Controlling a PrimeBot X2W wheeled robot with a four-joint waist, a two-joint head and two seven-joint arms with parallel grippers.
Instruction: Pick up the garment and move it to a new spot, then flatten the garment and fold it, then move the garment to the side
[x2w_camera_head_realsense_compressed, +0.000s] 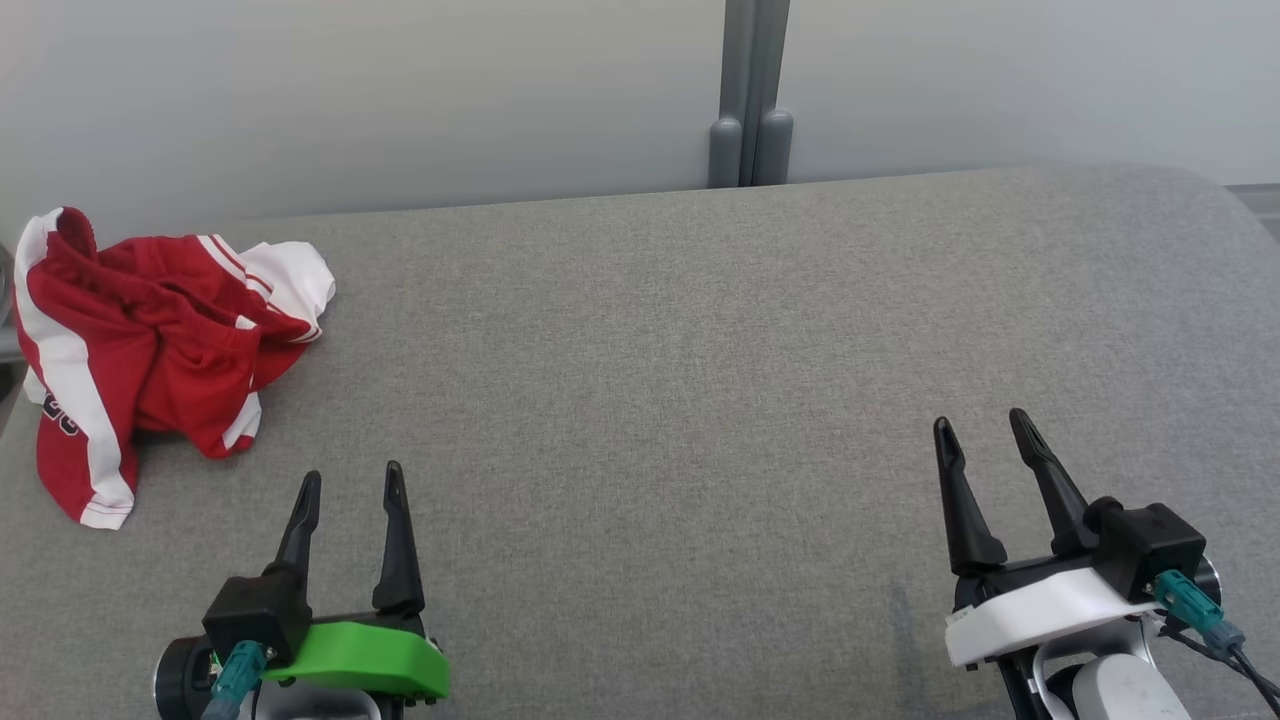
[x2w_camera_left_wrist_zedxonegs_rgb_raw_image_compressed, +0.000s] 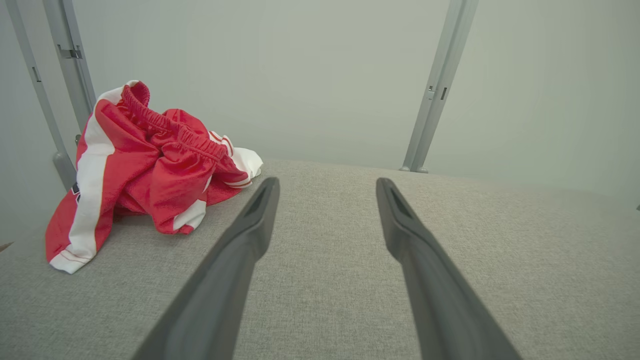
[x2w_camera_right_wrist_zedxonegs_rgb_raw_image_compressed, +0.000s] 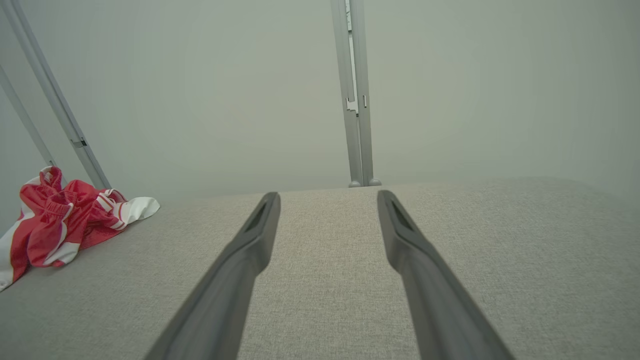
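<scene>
Head view first: the garment (x2w_camera_head_realsense_compressed: 150, 350), red shorts with white side stripes, sits crumpled in a heap at the far left of the grey surface (x2w_camera_head_realsense_compressed: 650, 400), close to its left edge and near the back. The left gripper (x2w_camera_head_realsense_compressed: 352, 473) is at the lower left with its fingers spread wide and nothing between them. It's near the garment but not touching it, a bit in front and to the right of it. The right gripper (x2w_camera_head_realsense_compressed: 980, 420) is over at the lower right, also spread wide and empty, well apart from the garment. A pale wall (x2w_camera_head_realsense_compressed: 400, 100) runs behind the surface, with a grey post (x2w_camera_head_realsense_compressed: 750, 100) at the middle.

Left wrist view: the left gripper (x2w_camera_left_wrist_zedxonegs_rgb_raw_image_compressed: 327, 182) has both fingers wide apart above bare fabric. The garment (x2w_camera_left_wrist_zedxonegs_rgb_raw_image_compressed: 145, 165) is bunched up ahead and to the left, elastic waistband on top and one striped leg trailing toward the edge.

Right wrist view: the right gripper (x2w_camera_right_wrist_zedxonegs_rgb_raw_image_compressed: 327, 195) is just as wide, holding nothing and pointing at the post (x2w_camera_right_wrist_zedxonegs_rgb_raw_image_compressed: 356, 100). The garment (x2w_camera_right_wrist_zedxonegs_rgb_raw_image_compressed: 60, 225) is way off at the left side of the surface.
</scene>
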